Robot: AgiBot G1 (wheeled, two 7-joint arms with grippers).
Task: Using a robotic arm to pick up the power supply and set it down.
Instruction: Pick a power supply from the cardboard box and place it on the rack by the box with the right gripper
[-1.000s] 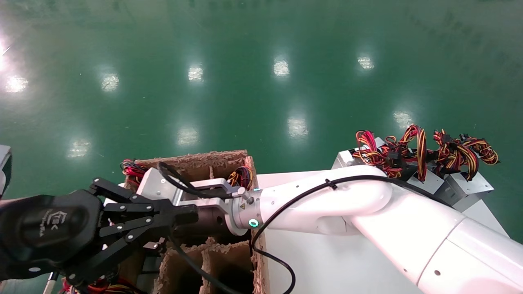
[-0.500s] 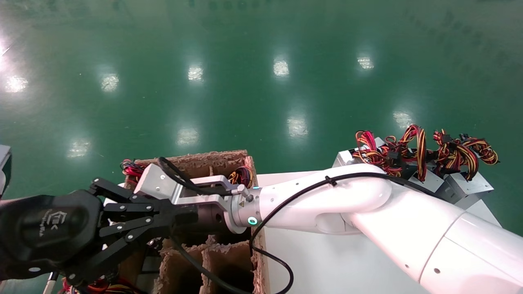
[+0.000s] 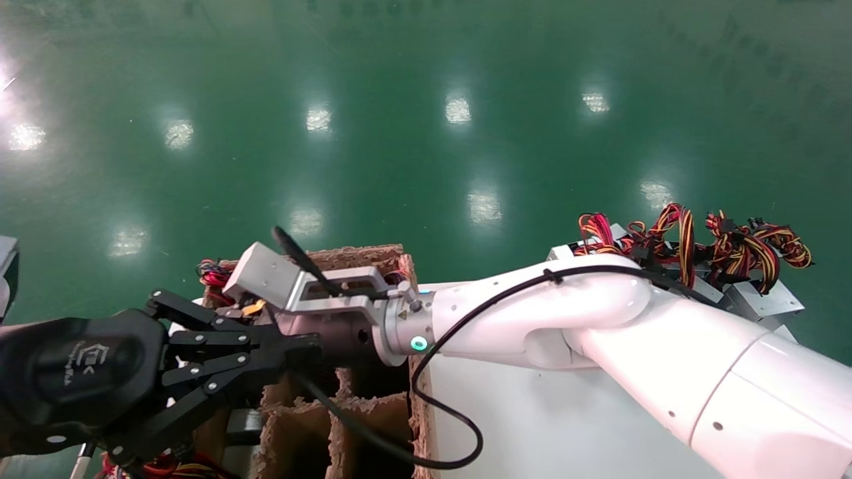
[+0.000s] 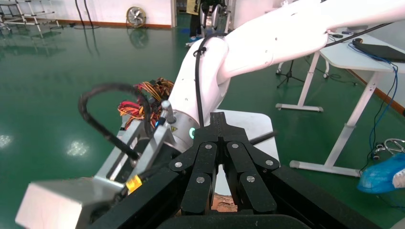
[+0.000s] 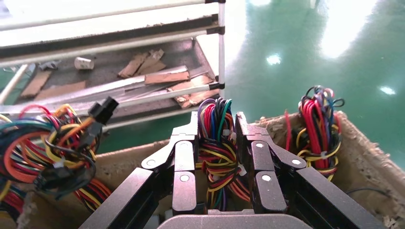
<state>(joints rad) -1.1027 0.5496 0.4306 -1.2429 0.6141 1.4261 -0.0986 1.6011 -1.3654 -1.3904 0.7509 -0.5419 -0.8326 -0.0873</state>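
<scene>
In the right wrist view my right gripper (image 5: pixel 217 121) is shut on the multicoloured wire bundle (image 5: pixel 217 148) of a power supply, one finger on each side of it. The supply's grey box is hidden below the gripper. In the head view the right arm's wrist (image 3: pixel 346 336) and silver mount (image 3: pixel 266 276) reach over the left cells of the cardboard box (image 3: pixel 359 254). The gripper itself is hidden there behind my left gripper (image 3: pixel 313 346). The left gripper hangs shut and empty at the lower left, with its tips close to the right wrist.
The cardboard box has paper dividers (image 3: pixel 333 426), and more wire bundles (image 5: pixel 315 129) stand in its cells. Other grey power supplies (image 3: pixel 759 303) with red and yellow wires (image 3: pixel 672 243) sit at the far right of the white table (image 3: pixel 532 426). Green floor lies beyond.
The right wrist and its silver mount have risen and tilted upward over the box, with the wire bundle still held. The left arm has not moved.
</scene>
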